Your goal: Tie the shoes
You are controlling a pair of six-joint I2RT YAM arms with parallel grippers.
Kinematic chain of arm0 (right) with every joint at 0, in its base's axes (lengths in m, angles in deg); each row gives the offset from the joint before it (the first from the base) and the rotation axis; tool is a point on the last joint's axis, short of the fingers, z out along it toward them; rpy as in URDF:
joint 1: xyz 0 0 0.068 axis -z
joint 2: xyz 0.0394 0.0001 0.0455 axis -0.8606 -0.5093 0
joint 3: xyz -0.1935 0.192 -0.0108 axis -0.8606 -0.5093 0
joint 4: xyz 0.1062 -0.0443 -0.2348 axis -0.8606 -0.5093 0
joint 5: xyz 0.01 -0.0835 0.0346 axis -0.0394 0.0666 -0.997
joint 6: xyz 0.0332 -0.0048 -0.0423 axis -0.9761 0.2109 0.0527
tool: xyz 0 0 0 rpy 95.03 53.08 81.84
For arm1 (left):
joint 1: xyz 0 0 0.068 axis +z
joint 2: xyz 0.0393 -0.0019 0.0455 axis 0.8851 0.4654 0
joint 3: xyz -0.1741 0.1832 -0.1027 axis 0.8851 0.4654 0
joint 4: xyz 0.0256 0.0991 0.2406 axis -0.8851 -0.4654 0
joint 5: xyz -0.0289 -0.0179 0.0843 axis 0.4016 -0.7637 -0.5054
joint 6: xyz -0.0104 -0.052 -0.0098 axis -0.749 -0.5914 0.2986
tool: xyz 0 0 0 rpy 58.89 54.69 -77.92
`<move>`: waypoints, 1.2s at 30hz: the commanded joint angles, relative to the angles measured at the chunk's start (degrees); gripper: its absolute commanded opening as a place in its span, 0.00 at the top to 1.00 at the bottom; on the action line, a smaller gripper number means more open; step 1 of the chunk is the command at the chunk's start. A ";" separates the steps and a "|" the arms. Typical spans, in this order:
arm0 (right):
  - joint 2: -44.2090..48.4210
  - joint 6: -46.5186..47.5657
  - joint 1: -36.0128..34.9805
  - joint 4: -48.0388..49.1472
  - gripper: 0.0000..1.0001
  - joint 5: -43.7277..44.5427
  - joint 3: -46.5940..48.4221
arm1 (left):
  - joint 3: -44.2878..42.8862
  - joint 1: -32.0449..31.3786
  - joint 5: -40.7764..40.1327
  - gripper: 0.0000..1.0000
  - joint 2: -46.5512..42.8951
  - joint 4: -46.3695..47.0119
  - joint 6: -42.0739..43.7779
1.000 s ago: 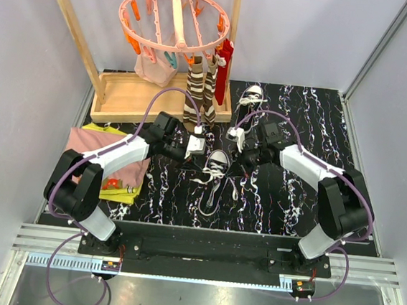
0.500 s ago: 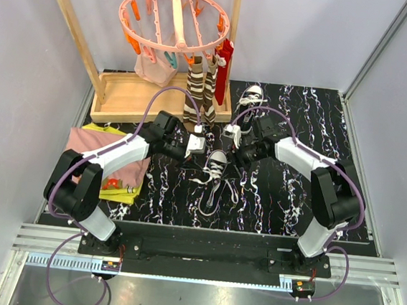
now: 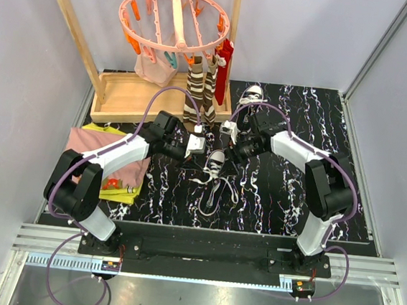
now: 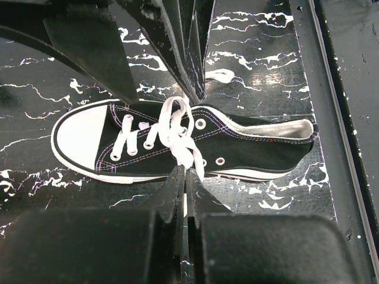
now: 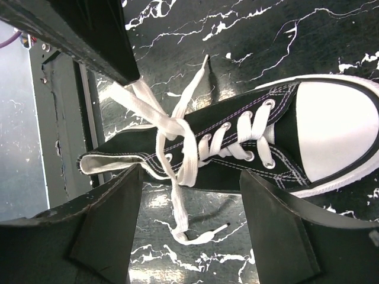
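One little black shoe [image 3: 217, 162] with a white toe sits flat in the middle of the dark counter [image 3: 286, 196], its long white laces [image 4: 185, 152] undone and loosely crossed, and the other shoe [image 3: 252, 96] sits farther back.

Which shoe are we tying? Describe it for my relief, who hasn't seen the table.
On the black marbled table, look mid-table, nearer than the wooden rack. The shoe there has its lace pinched in the left gripper; the other shoe lies farther back beside the rack.
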 commanded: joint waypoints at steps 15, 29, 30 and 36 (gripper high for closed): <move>-3.24 6.21 -1.97 -4.82 0.42 -1.35 4.43 | -2.56 0.24 2.56 1.00 0.77 0.60 0.68; -2.10 6.82 -2.05 -4.38 0.95 0.14 4.16 | -1.77 0.24 2.56 1.00 0.07 0.43 0.41; -1.84 6.82 -2.05 -4.21 1.00 0.23 4.16 | -1.68 0.24 2.64 1.00 -0.02 0.43 -0.11; 1.23 5.68 -2.84 -0.26 1.00 3.91 1.80 | 1.22 0.24 3.17 1.00 -1.77 0.25 -4.50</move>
